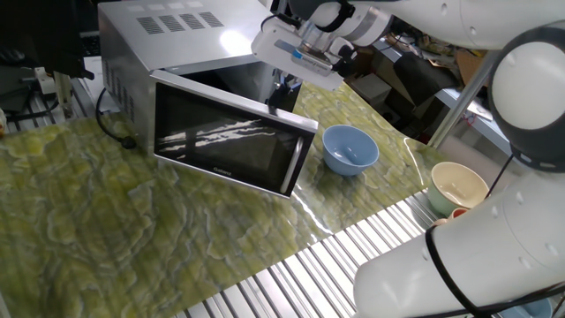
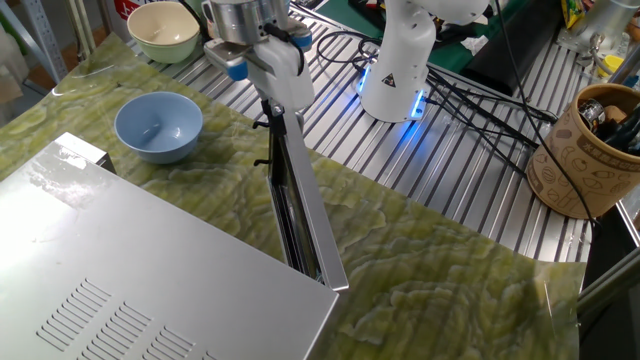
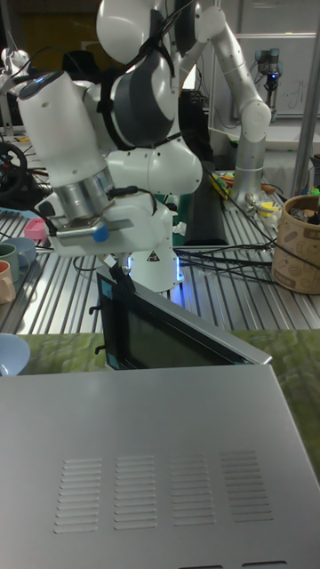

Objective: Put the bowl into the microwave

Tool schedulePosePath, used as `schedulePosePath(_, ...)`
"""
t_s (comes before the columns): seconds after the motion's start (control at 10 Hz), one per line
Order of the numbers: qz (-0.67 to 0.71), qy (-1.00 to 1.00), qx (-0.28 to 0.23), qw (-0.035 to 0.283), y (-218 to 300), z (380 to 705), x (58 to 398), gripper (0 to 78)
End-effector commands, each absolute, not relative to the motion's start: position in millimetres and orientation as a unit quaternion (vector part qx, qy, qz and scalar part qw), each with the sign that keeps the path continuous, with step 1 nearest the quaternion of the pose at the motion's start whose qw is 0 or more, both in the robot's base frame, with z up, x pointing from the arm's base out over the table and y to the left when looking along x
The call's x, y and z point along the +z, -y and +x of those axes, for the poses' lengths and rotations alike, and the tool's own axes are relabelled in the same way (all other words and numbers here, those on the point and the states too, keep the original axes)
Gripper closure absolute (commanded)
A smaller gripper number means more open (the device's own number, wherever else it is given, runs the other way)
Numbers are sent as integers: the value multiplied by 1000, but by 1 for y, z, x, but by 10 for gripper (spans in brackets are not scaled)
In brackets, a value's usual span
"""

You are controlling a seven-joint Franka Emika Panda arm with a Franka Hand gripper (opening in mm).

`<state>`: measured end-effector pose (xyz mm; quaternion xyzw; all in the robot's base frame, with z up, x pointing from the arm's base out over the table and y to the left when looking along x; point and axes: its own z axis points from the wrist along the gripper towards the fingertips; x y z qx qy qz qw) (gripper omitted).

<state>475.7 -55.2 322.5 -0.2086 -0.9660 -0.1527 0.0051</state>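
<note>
Jaws hidden behind microwave [image 1: 177, 79] door edge, bowl [image 2: 158, 126] apart

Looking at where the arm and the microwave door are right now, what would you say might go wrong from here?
1. The gripper sits right at the free edge of the microwave door; pulling away carelessly might nudge it back toward closed.
2. The light-blue bowl rests on the mat close to that door edge, so a low approach could clip the door.
3. The cream bowl nearby could be bumped.

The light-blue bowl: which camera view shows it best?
The other fixed view: the bowl shows whole from above, inside included. One fixed view also shows it whole, but smaller. The tall fixed view catches only a sliver at the left edge.
</note>
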Motion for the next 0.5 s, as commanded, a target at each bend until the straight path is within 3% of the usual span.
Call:
schedulePosePath(0.1,-191,967,-170,-13,55,476,324,764)
schedulePosePath(0.5,-200,967,-156,-31,55,476,324,764)
